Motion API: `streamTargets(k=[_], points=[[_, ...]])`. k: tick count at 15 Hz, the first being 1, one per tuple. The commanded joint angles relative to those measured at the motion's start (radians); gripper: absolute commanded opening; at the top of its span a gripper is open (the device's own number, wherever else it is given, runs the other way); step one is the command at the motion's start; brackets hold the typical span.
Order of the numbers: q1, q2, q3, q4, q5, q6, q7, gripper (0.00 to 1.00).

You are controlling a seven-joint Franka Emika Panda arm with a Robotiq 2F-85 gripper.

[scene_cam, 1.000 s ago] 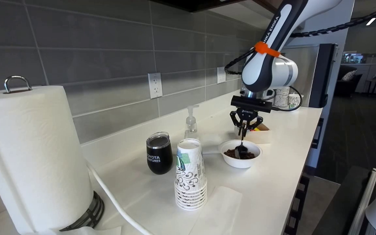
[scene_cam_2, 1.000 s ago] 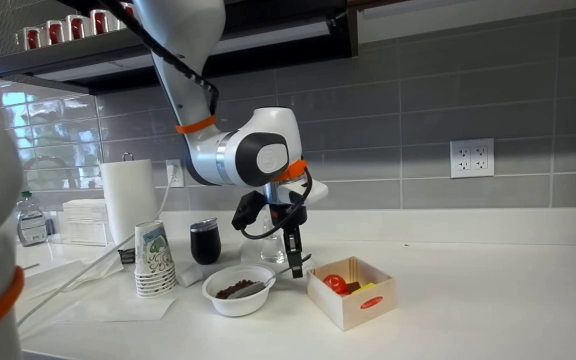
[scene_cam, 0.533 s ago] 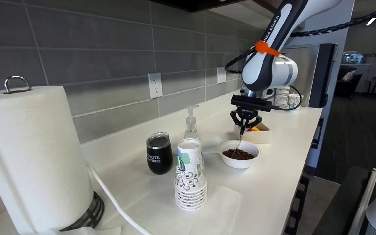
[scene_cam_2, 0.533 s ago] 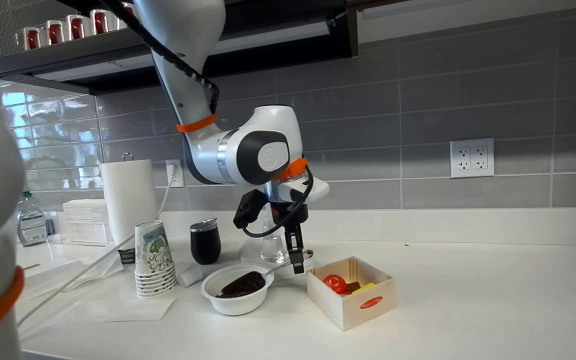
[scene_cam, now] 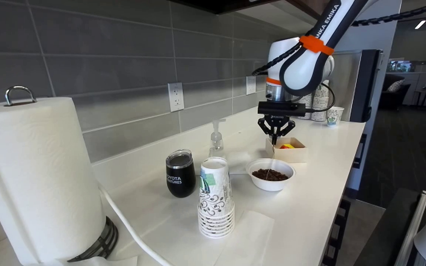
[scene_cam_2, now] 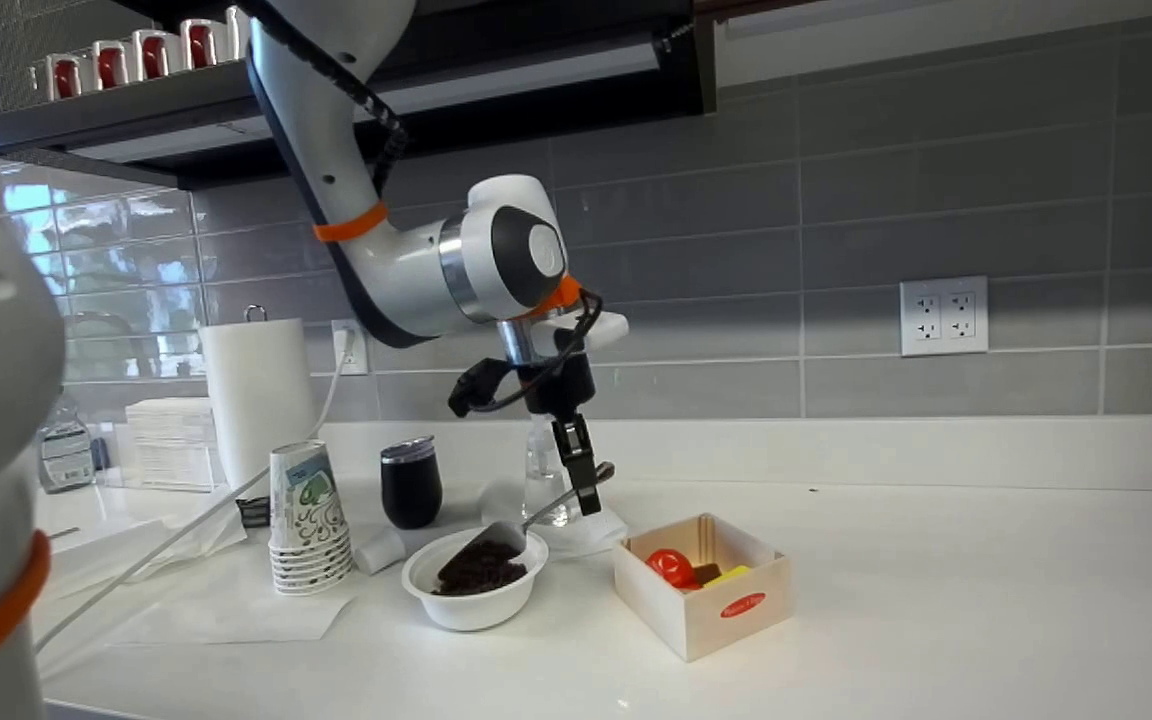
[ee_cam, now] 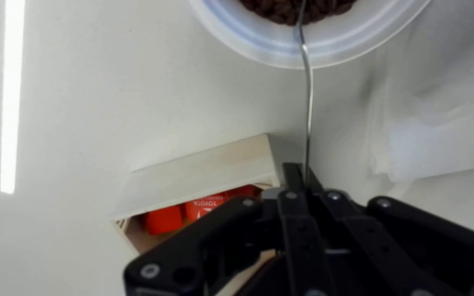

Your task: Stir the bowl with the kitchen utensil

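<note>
Here, the gripper pinches the utensil close to its upper end, and the utensil slants down into the bowl, where its lower end reaches the brown bits, though how deep it sits cannot be told. In an exterior view, the bowl stands on the counter with the cups to its left and the box to its right, while the mug and the bottle stand on the far side, left and right of the bowl respectively.

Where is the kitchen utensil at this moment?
In an exterior view, the utensil slants down from the gripper into the bowl, left of the wooden box.
</note>
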Motion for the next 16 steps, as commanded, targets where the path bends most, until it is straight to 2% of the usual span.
streamTargets(k=[1, 5, 9, 12, 16], points=[[-0.006, -0.100, 0.074, 0.023, -0.176, -0.197, 0.198, 0.01], [-0.019, -0.146, 0.163, 0.045, -0.307, -0.353, 0.358, 0.01], [-0.013, -0.138, 0.198, 0.058, -0.361, -0.490, 0.430, 0.01], [-0.010, -0.112, 0.201, 0.056, -0.379, -0.518, 0.463, 0.01], [-0.010, -0.077, 0.192, 0.060, -0.444, -0.499, 0.548, 0.01]])
